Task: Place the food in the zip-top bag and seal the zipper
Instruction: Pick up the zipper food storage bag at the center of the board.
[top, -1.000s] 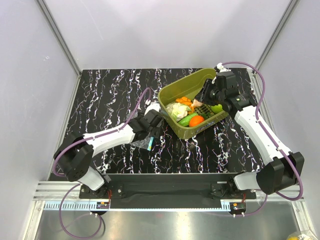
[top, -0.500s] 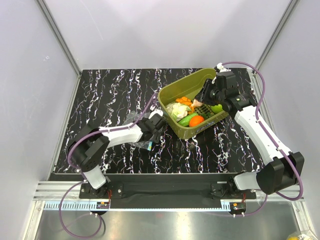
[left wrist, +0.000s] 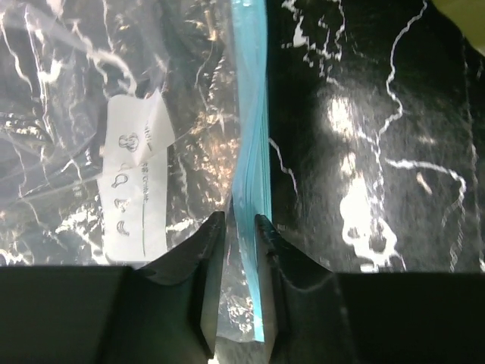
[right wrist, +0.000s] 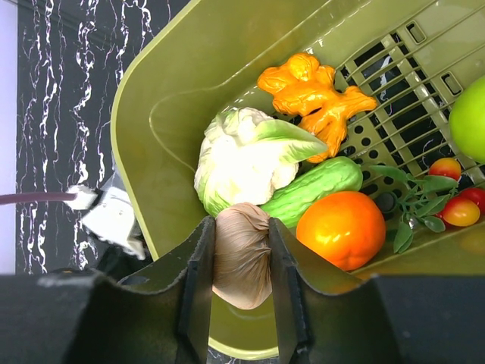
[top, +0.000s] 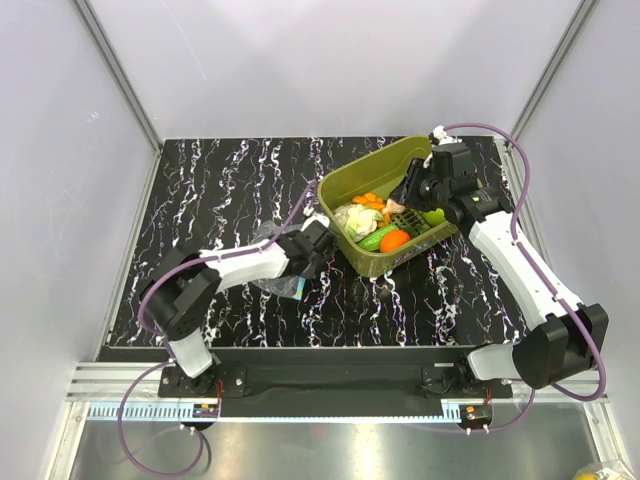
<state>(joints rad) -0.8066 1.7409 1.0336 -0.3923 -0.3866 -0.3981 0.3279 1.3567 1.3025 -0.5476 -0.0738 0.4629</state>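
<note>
Left wrist view: the zip-top bag (left wrist: pixel 136 152) is seen flat on the table (top: pixel 220 180), empty, its zipper (left wrist: pixel 251 174) between the left gripper's closing fingers. All other food remains in the green tub (right wrist: pixel 167 98); the garlic bulb (right wrist: pixel 241 254) is clamped by the right gripper (right wrist: pixel 241 235). Loading and sealing are judged outstanding.

Black marble-pattern tabletop (top: pixel 230 190) sitting inside plain white enclosure walls (top: pixel 330 60); aluminium corner posts (top: pixel 118 75) framing it.

Olive-green slotted tub (top: pixel 372 179) sits tilted on black marbled worktop (top: pixel 230 190), right of centre; grey enclosure walls (top: pixel 60 150).
</note>
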